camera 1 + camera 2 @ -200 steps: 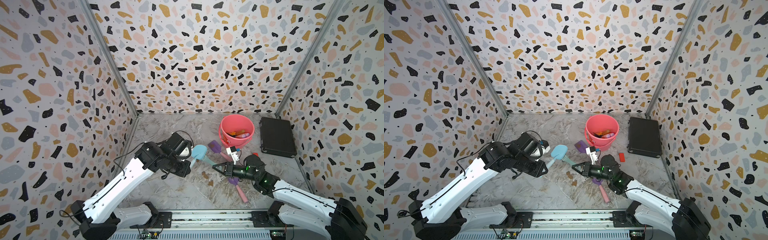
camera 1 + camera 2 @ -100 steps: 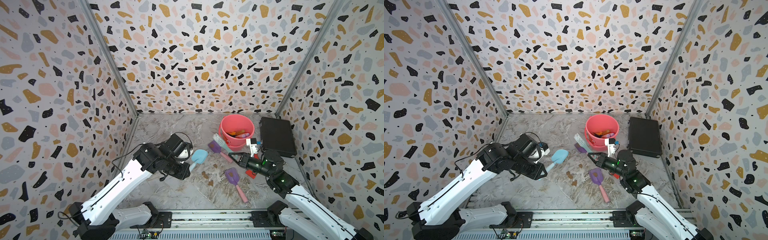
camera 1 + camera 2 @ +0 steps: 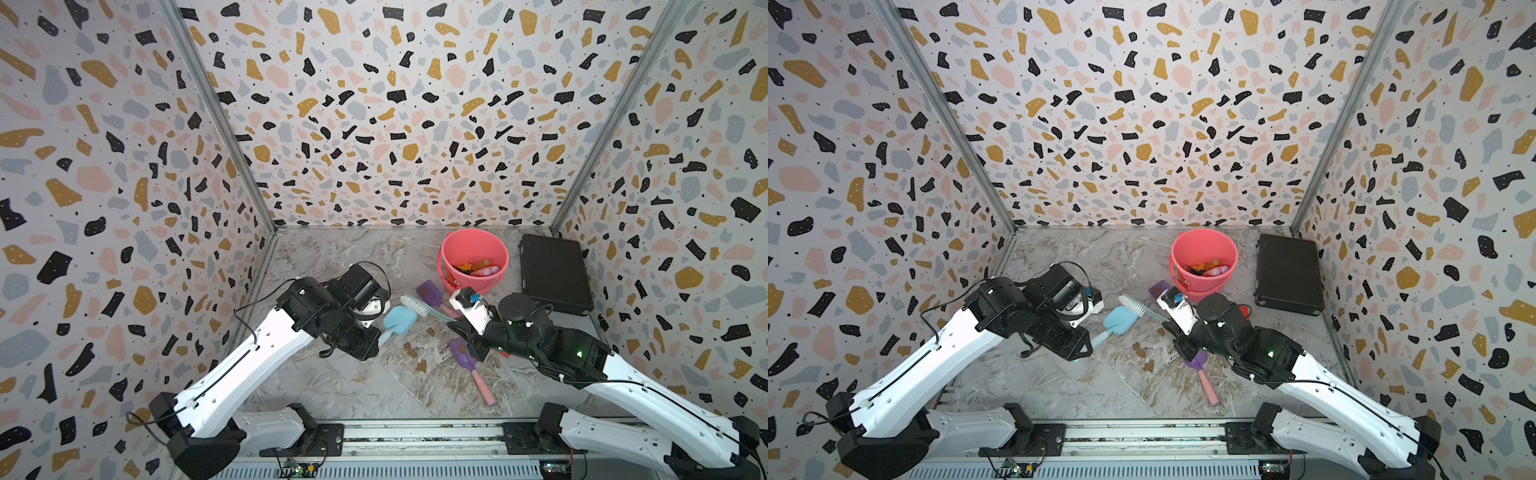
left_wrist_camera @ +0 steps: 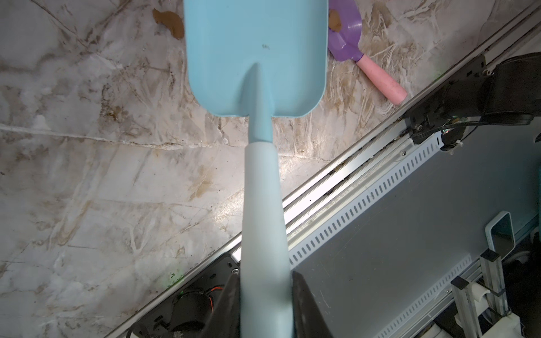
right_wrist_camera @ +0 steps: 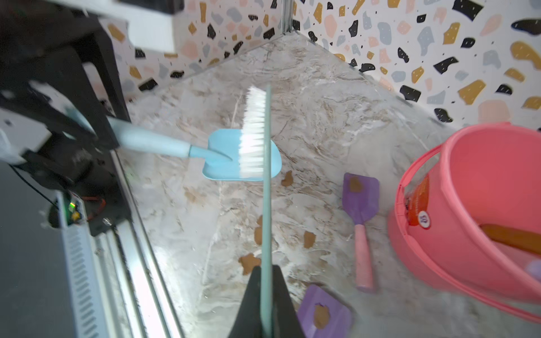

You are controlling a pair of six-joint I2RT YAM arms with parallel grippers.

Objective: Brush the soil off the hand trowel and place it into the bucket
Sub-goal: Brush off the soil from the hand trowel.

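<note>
Right arm swung the brush back from over by the bucket, so its bristles sit over the blue trowel again. Left hand is clamped on the trowel's handle, holding the blade out above the desk so brushed soil drops clear. Right hand is pinched tight on the brush handle. Blade looks clean to me, so bucket's probably next.

The marbled table carries bucket, black case, purple trowels, seemingly soil
</note>
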